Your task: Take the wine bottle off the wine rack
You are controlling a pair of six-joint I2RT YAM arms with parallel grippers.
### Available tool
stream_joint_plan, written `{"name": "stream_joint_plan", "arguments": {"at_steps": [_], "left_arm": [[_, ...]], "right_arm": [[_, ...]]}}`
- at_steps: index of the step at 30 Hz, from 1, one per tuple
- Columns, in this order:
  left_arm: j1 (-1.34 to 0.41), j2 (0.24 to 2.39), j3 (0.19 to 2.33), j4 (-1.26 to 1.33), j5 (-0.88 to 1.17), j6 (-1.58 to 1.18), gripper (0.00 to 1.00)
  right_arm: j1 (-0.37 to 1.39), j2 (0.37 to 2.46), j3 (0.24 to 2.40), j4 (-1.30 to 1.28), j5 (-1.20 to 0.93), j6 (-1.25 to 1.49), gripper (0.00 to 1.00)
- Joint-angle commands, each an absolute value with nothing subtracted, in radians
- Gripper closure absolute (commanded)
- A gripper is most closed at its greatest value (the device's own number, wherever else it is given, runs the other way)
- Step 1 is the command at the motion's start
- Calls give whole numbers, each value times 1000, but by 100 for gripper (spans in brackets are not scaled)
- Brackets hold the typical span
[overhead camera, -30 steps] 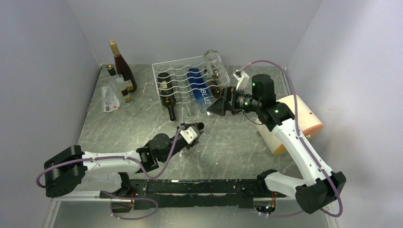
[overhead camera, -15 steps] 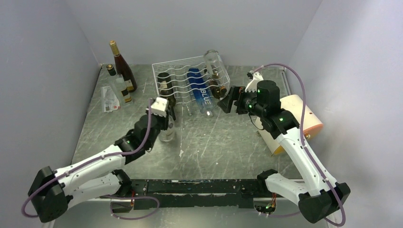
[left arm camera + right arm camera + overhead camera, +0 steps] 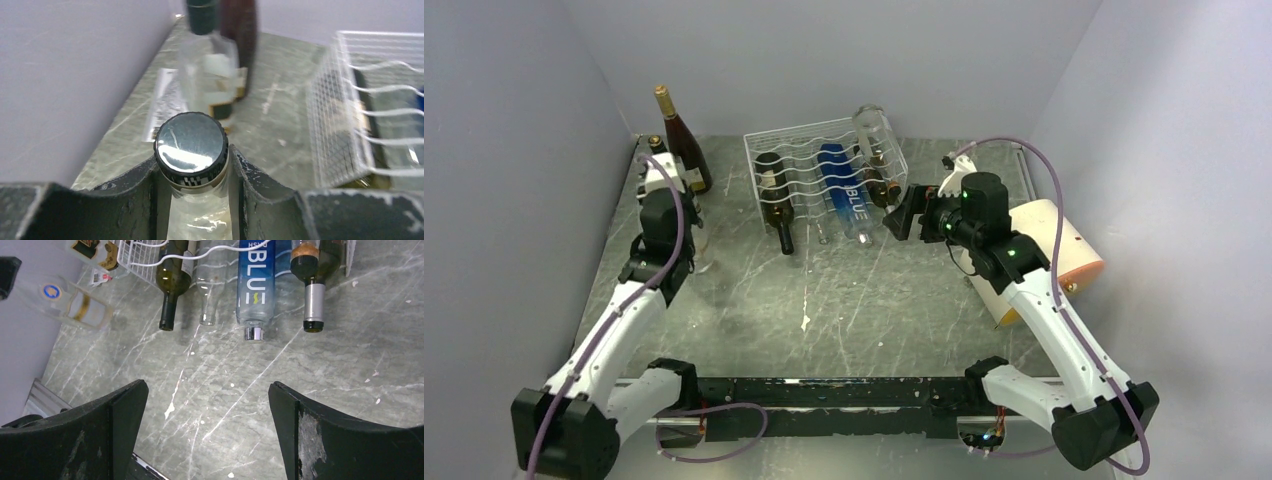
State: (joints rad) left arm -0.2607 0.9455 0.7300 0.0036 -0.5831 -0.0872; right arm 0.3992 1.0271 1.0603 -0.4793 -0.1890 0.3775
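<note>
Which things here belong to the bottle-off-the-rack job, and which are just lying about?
Job: wine rack; black-capped clear bottle, held at the neck by the left gripper, jaws shut; blue bottle and dark green bottle lying in the rack; right gripper, jaws open.
Lying about: cream-and-orange cylinder; paper slip; gold-topped dark bottle and dark-capped clear bottle, standing left.

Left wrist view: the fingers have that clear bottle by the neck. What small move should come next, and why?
Probably lower it straight down until it stands on the table. The left fingers clamp the clear bottle just under its cap, already away from the wine rack, and whether its base rests on the table is hidden.
</note>
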Motion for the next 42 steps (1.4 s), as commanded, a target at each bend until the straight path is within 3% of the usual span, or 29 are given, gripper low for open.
{"name": "stream_joint_plan", "arguments": {"at_steps": [1,8,15,21,22,27,31,36,42], "left_arm": [[-96,1000,815,254,-539,-154,93],[52,1095,796,365,-410,-216,93],[80,1111,704,490,-330,-181,93],[81,1143,734,430,-313,-154,93],[81,1142,734,428,-303,-148,90],[82,1126,759,346,-320,-137,44],[81,1093,770,304,-354,-148,22],[80,1004,780,250,-353,-165,12],[47,845,786,232,-218,-141,11]], "right_arm": [[396,1007,1039,-442,-193,373,4],[396,1004,1038,-447,-183,361,4],[396,1012,1030,-442,-178,357,4],[396,1034,1029,-430,-198,365,4],[396,1039,1029,-428,-203,365,4],[396,1060,1042,-438,-221,361,4],[396,1073,1054,-443,-232,364,4],[396,1103,1079,-452,-249,373,4],[396,1147,1084,-436,-223,394,5]]}}
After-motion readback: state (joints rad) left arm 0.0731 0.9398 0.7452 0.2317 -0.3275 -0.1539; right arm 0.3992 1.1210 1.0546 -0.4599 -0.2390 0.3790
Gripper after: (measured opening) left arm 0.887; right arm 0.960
